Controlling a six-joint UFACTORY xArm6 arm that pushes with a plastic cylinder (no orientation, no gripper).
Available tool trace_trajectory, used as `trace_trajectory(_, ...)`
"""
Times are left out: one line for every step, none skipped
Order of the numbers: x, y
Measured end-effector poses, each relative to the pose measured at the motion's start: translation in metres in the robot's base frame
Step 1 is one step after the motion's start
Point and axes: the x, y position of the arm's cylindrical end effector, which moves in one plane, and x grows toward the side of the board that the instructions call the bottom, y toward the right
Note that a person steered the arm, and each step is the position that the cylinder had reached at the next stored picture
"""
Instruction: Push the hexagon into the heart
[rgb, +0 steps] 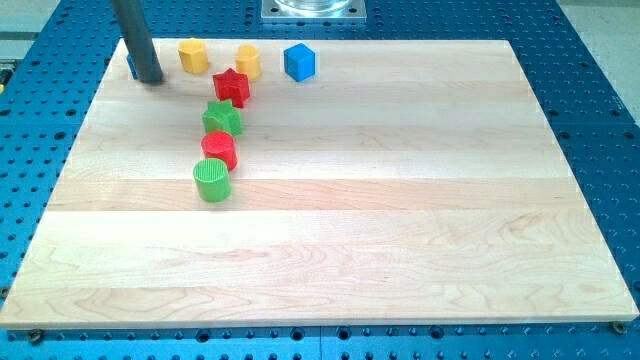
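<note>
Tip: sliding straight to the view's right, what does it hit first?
Probably the red star. My tip sits beside a blue block; the near yellow block looks just above that line, but depth is unclear, so it may clip it.

The arm's dark rod enters from the view's top left and slants slightly down to the right. Its tip (150, 79) rests low at the upper left corner.

Pale smooth wooden board (400, 200), matt plastic-looking blocks, ribbed top on green cylinder (212, 181), dark matt rod (138, 45)
</note>
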Motion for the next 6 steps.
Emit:
trace_trajectory(0.000,0.000)
trace_trajectory(0.000,0.000)
trace_trajectory(-0.007,0.012)
trace_trajectory(-0.032,0.024)
trace_trajectory(-0.060,0.050)
trace_trajectory(-0.065,0.068)
